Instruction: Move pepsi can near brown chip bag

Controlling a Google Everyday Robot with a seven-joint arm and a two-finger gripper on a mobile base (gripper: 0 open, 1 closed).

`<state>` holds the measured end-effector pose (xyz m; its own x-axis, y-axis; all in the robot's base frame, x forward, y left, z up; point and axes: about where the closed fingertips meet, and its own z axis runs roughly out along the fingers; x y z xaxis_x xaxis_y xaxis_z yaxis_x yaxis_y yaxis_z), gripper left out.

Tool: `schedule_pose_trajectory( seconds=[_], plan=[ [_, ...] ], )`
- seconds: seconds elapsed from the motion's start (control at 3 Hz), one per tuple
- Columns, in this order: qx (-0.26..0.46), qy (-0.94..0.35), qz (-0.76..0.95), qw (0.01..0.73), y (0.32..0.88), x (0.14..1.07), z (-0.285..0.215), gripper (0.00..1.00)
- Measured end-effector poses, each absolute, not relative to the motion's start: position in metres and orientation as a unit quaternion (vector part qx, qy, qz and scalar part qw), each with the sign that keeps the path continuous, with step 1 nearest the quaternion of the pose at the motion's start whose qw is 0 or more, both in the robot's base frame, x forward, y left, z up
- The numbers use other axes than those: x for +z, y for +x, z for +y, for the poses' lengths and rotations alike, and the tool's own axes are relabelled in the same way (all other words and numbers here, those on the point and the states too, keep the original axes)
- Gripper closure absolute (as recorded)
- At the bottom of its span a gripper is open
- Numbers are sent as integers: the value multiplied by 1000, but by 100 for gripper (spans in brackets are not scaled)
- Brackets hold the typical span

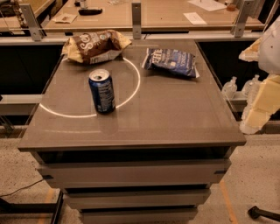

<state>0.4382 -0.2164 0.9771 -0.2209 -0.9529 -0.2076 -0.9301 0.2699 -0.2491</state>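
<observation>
The pepsi can (102,91) stands upright on the left half of the grey table (175,118), a dark blue can with a silver top. The brown chip bag (95,45) lies wrinkled at the table's far left corner, a short gap beyond the can. My gripper (259,107) shows as pale yellow and white parts at the right edge of the view, off the table's right side and far from the can. It holds nothing that I can see.
A dark blue chip bag (170,61) with white lettering lies at the far right of the table. A wooden counter (166,13) with metal posts runs behind. Clear plastic bottles (230,87) stand low at the right. Drawers sit under the tabletop.
</observation>
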Motion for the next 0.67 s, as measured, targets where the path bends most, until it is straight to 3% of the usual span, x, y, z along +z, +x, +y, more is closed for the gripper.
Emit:
schedule_pose_trajectory(
  seconds=[0.67],
  plan=[
    [-19, -602, 778, 180, 437, 977, -211, 0]
  ],
)
